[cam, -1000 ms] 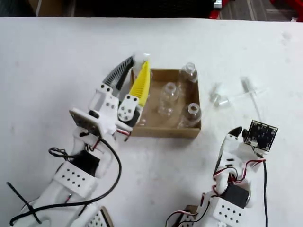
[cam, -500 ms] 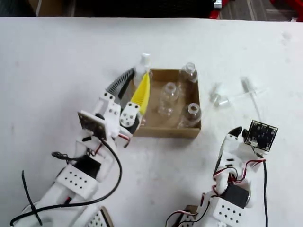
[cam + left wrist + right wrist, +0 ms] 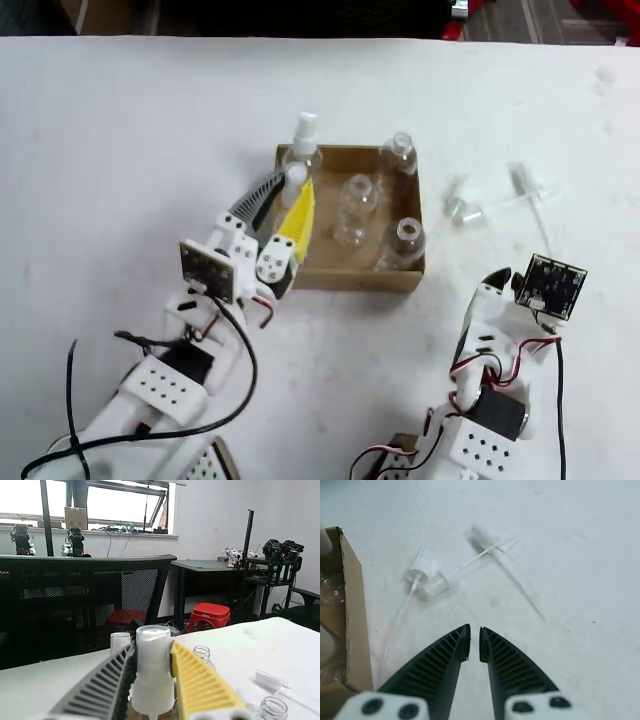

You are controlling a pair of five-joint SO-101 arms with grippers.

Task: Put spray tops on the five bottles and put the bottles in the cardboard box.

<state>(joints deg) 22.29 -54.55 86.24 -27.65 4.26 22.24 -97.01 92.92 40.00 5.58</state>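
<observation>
In the air, over back-left part of cardboard box (image 3: pixel 350 279): spray top (image 3: pixel 152 665), likely light and slick, is clamped at its neck by left gripper (image 3: pixel 295 180); right gripper (image 3: pixel 474 642) nearly closed, empty.

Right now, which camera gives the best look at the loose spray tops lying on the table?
The right wrist view: the loose spray tops lie close before the right gripper, thin tubes plain. The high view shows them small and faint, right of the cardboard box. The left wrist view catches one, far off.
</observation>
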